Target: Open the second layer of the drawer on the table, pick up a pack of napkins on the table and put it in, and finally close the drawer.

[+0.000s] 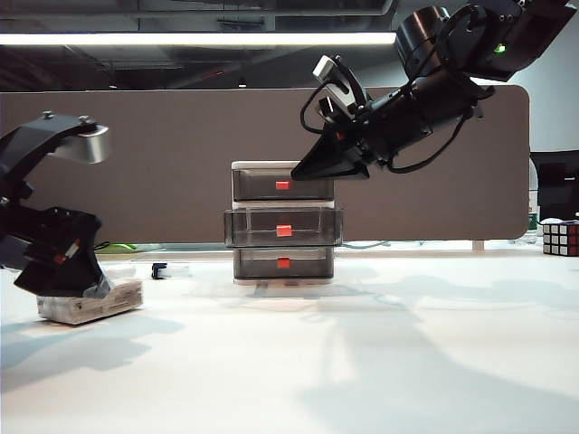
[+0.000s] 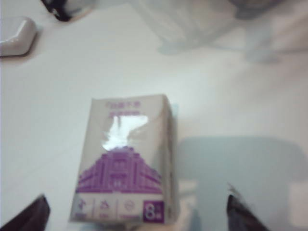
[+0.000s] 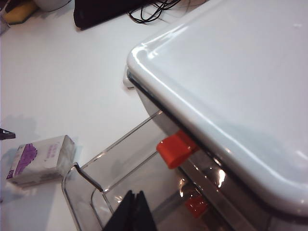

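Left gripper [image 2: 137, 211], spread, straddles the pack of napkins [image 2: 124, 161] near the counter's [image 1: 362, 362] left edge for pickup; right gripper [image 3: 131, 211], pressed together, hovers above the pulled-out second layer [image 1: 283, 228].

pack of napkins [image 2: 126, 161] | purple corner patch: "8" | other print: too blurred to read

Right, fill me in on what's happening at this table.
The middle drawer of the small three-tier unit is already pulled out. The right gripper, shut, hovers by the unit's top. On the left, the left gripper is open and straddles the pack of napkins, which lies on the table, not yet lifted.
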Controlling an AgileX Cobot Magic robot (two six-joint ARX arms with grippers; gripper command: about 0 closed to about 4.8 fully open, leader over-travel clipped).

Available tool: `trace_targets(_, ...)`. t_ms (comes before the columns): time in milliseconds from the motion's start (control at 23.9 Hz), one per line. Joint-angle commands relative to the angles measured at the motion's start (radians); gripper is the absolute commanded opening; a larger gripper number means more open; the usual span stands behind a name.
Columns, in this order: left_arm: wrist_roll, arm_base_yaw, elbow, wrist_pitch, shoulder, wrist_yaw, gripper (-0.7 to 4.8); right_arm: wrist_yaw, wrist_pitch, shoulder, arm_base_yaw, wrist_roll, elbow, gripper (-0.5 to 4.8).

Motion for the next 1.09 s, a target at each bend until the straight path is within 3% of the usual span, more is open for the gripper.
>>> trace_targets(42,0.006,0.048,0.003,0.109,0.049,0.048,4.67,-0.01,-0.006,-0.009,0.002,0.0,0.005,-0.05)
trace_targets(210,0.007,0.071,0.005,0.187,0.119,0.141,4.67,-0.009,-0.011,-0.009,0.002,-0.002,0.005,-0.05)
trace_targets(461,0.017,0.071,0.011,0.356,0.311,0.148,4.66,-0.005,-0.013,-0.009,0.001,-0.005,0.005,-0.05)
trace_targets(671,0.014,0.071,0.041,0.395,0.403,0.143,4.53,-0.005,-0.015,-0.009,0.001,-0.009,0.005,-0.05)
trace_targets(713,0.014,0.071,0.047,0.395,0.41,0.144,4.27,-0.005,-0.015,-0.009,0.001,-0.009,0.005,-0.05)
trace_targets(838,0.017,0.071,0.064,0.391,0.42,0.159,2.57,-0.003,-0.018,-0.009,0.001,-0.013,0.005,-0.05)
trace_targets(880,0.018,0.071,0.072,0.392,0.42,0.159,1.77,-0.003,-0.019,-0.009,0.001,-0.02,0.005,-0.05)
trace_targets(1090,0.048,0.071,0.079,0.413,0.418,0.198,1.76,-0.002,-0.023,-0.009,0.0,-0.021,0.005,-0.05)
